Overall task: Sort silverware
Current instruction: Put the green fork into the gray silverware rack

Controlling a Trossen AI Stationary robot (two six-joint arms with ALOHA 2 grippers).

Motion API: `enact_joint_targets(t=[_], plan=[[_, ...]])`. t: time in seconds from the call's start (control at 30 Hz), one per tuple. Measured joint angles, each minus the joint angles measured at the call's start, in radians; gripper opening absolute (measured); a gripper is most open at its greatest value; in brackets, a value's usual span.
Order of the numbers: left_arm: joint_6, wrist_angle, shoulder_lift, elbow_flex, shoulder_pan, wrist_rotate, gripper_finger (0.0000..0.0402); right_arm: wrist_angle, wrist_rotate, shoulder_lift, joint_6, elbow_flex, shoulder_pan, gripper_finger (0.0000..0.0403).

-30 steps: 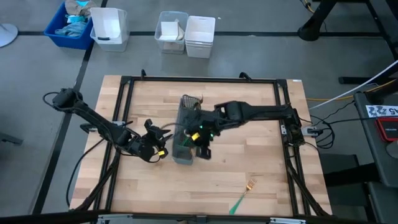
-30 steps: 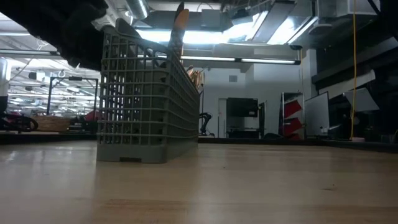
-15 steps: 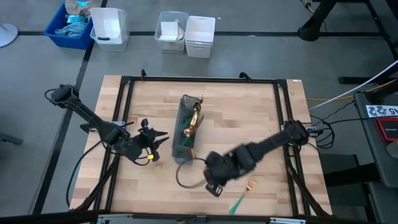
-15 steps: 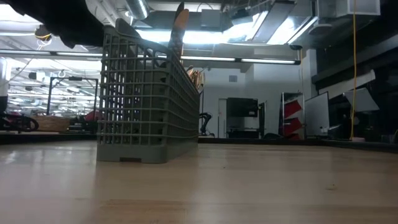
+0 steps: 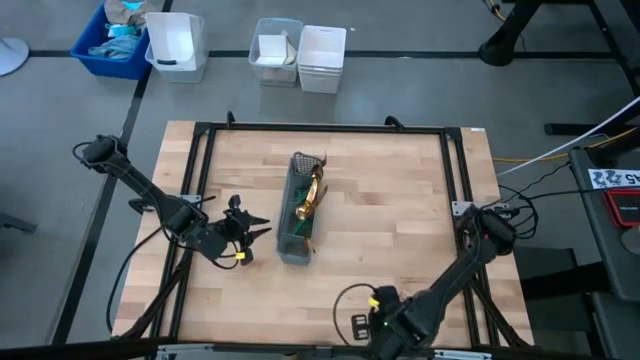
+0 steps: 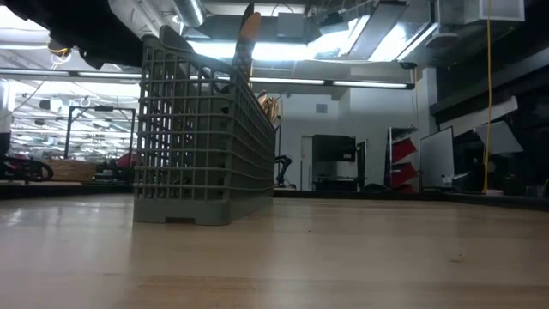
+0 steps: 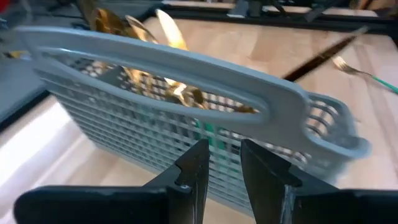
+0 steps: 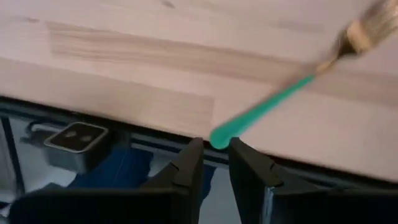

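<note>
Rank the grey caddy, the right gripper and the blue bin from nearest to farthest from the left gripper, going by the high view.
From the left gripper:
1. Grey caddy, on the table just beside it, toward the centre.
2. Right gripper, at the table's near edge.
3. Blue bin, on the floor beyond the table's far left corner.

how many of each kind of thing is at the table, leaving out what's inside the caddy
grey mesh caddy: 1
loose fork: 1
robot grippers: 2 (left gripper, right gripper)
total: 4
</note>
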Motion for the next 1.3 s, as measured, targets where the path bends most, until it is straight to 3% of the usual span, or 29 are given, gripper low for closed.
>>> enact_joint_targets(t=[0.17,0.47,0.83,1.3], plan=[[-0.004,0.001,0.000,0.000,0.000,0.047,0.0088,0.097,-0.006,0.000,0.118,-0.114,0.038,0.0078],[0.002,0.001,0.000,0.000,0.000,0.121,0.0088,0.100,-0.027,0.000,0.121,-0.224,0.015,0.0078],[0.007,0.001,0.000,0.000,0.000,0.161,0.0088,0.090,-0.106,0.000,0.122,-0.233,0.016,0.0078],[0.028,0.000,0.001,0.000,0.000,0.162,0.0088,0.030,-0.088,0.000,0.129,-0.233,0.014,0.0078]])
